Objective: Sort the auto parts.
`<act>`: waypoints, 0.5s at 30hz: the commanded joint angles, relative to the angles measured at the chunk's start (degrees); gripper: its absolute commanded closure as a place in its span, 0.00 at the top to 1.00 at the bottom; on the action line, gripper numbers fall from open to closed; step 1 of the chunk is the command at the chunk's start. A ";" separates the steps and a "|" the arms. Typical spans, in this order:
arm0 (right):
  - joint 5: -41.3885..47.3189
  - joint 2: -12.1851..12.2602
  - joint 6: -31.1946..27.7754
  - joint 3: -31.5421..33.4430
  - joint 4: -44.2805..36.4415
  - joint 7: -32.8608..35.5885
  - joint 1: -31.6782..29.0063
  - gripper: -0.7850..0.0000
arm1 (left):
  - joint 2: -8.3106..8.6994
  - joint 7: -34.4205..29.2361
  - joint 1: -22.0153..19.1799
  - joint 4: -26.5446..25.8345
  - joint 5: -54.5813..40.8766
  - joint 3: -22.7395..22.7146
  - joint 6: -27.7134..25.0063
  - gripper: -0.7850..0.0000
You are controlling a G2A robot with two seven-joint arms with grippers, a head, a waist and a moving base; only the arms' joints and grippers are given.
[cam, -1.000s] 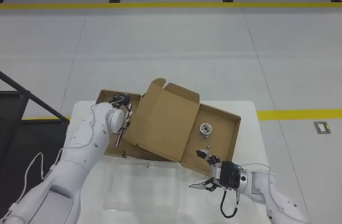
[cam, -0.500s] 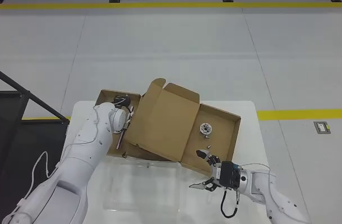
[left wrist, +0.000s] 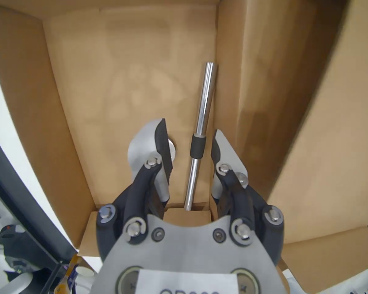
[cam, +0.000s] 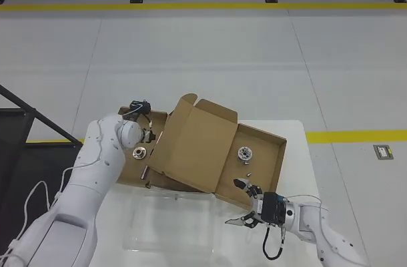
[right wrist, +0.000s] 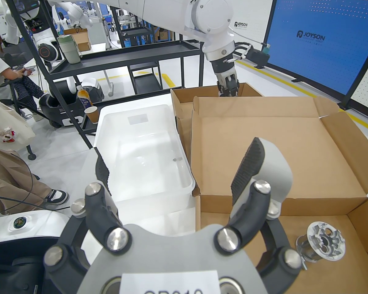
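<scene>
Metal rod [left wrist: 205,99] lies close along one wall of the left cardboard box [left wrist: 76,87], with a round part [cam: 138,153] just beside it. My left gripper [left wrist: 187,131] hangs over them, fingers apart and empty. Flanged part [right wrist: 323,241] sits in the right box [right wrist: 294,160]. My right gripper [right wrist: 178,157] is spread wide near it, beside the clear bin [right wrist: 141,142].

The rod [left wrist: 206,99] lies in the box [left wrist: 24,93], along its inner wall.
</scene>
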 commanded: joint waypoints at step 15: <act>0.00 0.00 0.00 0.00 0.00 0.00 0.00 1.00 | 10.93 -6.07 35.32 -62.25 6.31 -26.84 -3.28 0.51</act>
